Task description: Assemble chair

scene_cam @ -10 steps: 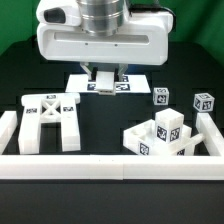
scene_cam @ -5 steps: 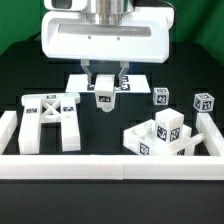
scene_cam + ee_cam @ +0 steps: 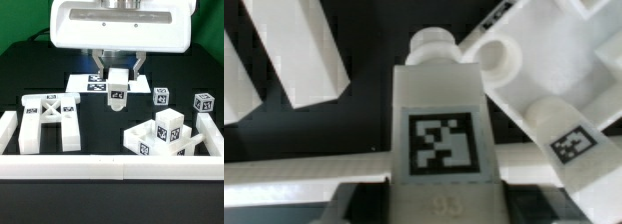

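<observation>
Overhead, the arm's gripper (image 3: 116,80) hangs over the middle of the black counter (image 3: 100,135). Its fingers (image 3: 133,68) are clamped on the upper end of a small white post (image 3: 116,96), one finger on each side.

The post is a blocky plastic bar with square sides. A black-and-white square tag (image 3: 116,97) sits on the face turned toward the exterior view. The wrist view shows a rounded peg (image 3: 434,42) on the end of the post farthest from the fingers.

The post's long axis stands upright, with the peg end pointing down at the counter and the gripped end up. It appears to hang clear of the counter, just in front of the marker board (image 3: 84,82), which lies flat behind it.

On the exterior view's left, well apart from the post, an X-braced frame (image 3: 50,120) lies flat on the counter. On the exterior view's right, two small tagged blocks (image 3: 161,97) sit near the back. Nearer the front on that side is a stack of white parts (image 3: 160,135) topped by a tagged cube. Long white border rails (image 3: 110,166) edge the front and both sides of the counter.
</observation>
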### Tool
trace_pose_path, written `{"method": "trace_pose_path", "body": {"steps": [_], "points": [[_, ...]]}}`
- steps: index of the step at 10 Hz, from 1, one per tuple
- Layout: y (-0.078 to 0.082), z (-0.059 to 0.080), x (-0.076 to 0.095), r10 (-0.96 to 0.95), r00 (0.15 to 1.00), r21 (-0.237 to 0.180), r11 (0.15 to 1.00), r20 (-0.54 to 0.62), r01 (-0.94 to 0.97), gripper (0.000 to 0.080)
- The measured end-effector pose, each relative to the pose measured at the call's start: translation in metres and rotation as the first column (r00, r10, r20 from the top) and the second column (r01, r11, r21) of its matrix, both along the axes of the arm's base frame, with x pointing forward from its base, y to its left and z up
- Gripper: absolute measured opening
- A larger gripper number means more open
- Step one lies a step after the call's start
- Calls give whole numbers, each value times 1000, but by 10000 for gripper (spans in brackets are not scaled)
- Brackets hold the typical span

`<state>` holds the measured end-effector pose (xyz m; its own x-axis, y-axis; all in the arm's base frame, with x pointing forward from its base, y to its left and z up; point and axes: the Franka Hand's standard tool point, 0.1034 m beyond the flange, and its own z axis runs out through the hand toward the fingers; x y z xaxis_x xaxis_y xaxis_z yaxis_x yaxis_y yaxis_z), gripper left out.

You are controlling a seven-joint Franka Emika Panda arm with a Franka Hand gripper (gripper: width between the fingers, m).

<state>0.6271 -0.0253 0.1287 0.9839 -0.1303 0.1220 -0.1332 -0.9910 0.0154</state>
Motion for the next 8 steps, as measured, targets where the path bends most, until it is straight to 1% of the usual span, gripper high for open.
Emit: {"method": "trace_pose_path", "body": {"steps": [2, 3, 4, 5, 6, 7, 8], "points": [[1, 1, 3, -4, 1000, -3, 1000, 24, 4, 291], [6, 5, 11, -2, 998, -6, 1000, 68, 3, 291], [12, 9, 20, 3, 985, -19, 1000, 174, 0, 291], [18, 8, 20, 7, 968, -29, 1000, 250, 0, 291], [20, 7, 20, 26, 947, -48, 999, 320, -11, 291], [17, 7, 21, 44, 920, -72, 997, 390, -17, 291], [17, 5, 20, 53, 900, -85, 996, 432, -18, 291]]}}
